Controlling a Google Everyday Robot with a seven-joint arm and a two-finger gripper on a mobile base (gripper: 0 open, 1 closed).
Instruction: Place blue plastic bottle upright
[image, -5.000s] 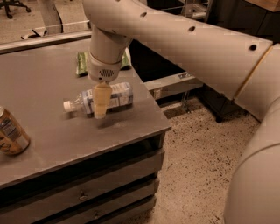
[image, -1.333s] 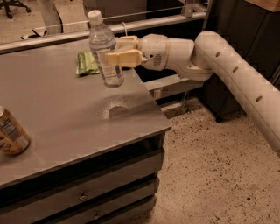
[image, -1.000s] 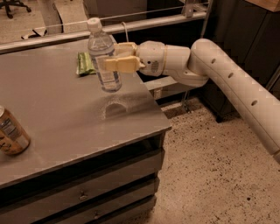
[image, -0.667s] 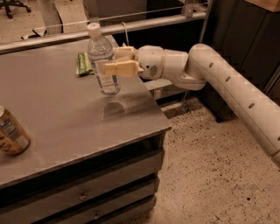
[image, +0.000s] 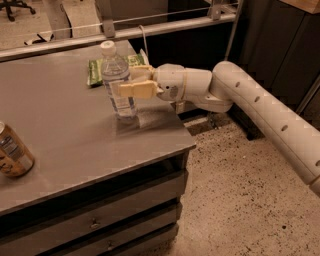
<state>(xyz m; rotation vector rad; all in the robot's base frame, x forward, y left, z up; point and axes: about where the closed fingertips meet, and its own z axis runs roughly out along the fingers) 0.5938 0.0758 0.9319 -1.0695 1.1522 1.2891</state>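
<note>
The blue plastic bottle (image: 118, 82) is clear with a white cap and a pale label. It stands upright, its base on or just above the grey table (image: 60, 135), near the right side. My gripper (image: 125, 85) reaches in from the right and is shut on the bottle's middle. One tan finger (image: 136, 90) crosses the front of the bottle; the other shows behind it.
A flat green snack bag (image: 97, 70) lies just behind the bottle. A brown-and-gold drink can (image: 12, 152) stands at the table's left edge. The table's right edge and front corner are close to the bottle. Drawers sit below the tabletop. A metal rail runs behind.
The bottle lay on its side five seconds ago. It has since been lifted upright and, over the last second, lowered almost straight down to the tabletop.
</note>
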